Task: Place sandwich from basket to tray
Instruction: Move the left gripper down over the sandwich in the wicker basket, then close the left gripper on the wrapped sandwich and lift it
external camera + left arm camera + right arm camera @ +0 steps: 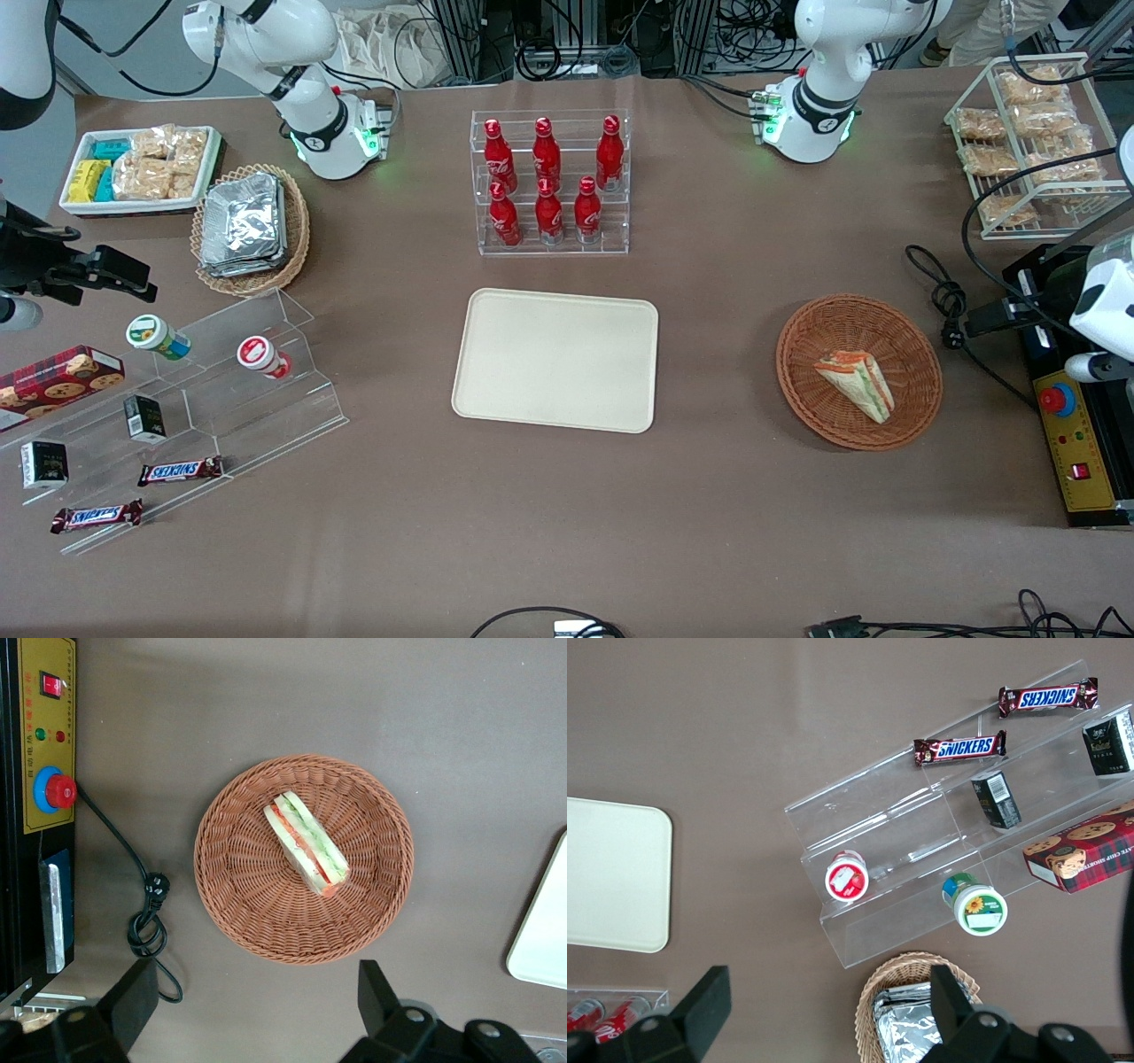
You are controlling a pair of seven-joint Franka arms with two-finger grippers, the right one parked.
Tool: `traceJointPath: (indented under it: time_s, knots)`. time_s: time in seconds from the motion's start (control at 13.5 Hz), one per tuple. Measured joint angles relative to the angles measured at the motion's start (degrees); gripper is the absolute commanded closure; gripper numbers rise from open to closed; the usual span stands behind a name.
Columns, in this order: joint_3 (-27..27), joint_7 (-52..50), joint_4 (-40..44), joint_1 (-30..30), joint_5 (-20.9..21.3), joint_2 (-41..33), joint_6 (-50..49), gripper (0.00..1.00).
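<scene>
The sandwich [858, 384] is a wrapped wedge with green and orange-red stripes, lying in the reddish-brown wicker basket [797, 354] toward the working arm's end of the table. The left wrist view shows the sandwich [307, 843] lying in the middle of the basket [230, 895]. The cream tray [556, 372] lies flat mid-table; one corner of it [545, 939] shows in the wrist view. My left gripper [257, 1001] is open and empty. It hangs high above the bare table just beside the basket's rim. Its wrist [1103, 306] shows at the frame's edge.
A black and yellow control box with a red button [1072, 434] and a coiled black cable [943, 301] lie beside the basket. A rack of red bottles [549, 182] stands farther from the camera than the tray. A wire rack of bagged snacks [1032, 133] stands at the working arm's end.
</scene>
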Motion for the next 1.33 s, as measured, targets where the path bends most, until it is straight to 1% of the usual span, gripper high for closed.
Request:
traceJointPath:
  time_s: [0.37, 0.52, 0.59, 0.74, 0.89, 1.04, 1.19, 1.33]
  knots:
    - [-0.34, -0.03, -0.07, -0.16, 0.02, 0.63, -0.37, 0.0]
    - [-0.35, -2.7, -0.53, -0.32, 0.02, 2.55, -0.36, 0.0]
    - [-0.35, -6.55, -0.93, -0.41, 0.02, 3.4, -0.31, 0.0]
    - [-0.37, -18.05, -3.43, -0.59, 0.04, 4.12, 1.29, 0.0]
    - [-0.52, -30.38, -8.66, -1.33, 0.25, 4.33, 7.17, 0.0]
    - [-0.66, -39.78, -14.14, -2.67, 1.0, 5.05, 14.01, 0.0]
    - [-0.8, -44.64, -17.8, -4.17, 1.22, 6.6, 17.66, 0.0]
    - [-0.81, -46.23, -19.01, -5.04, 1.37, 8.97, 18.85, 0.0]
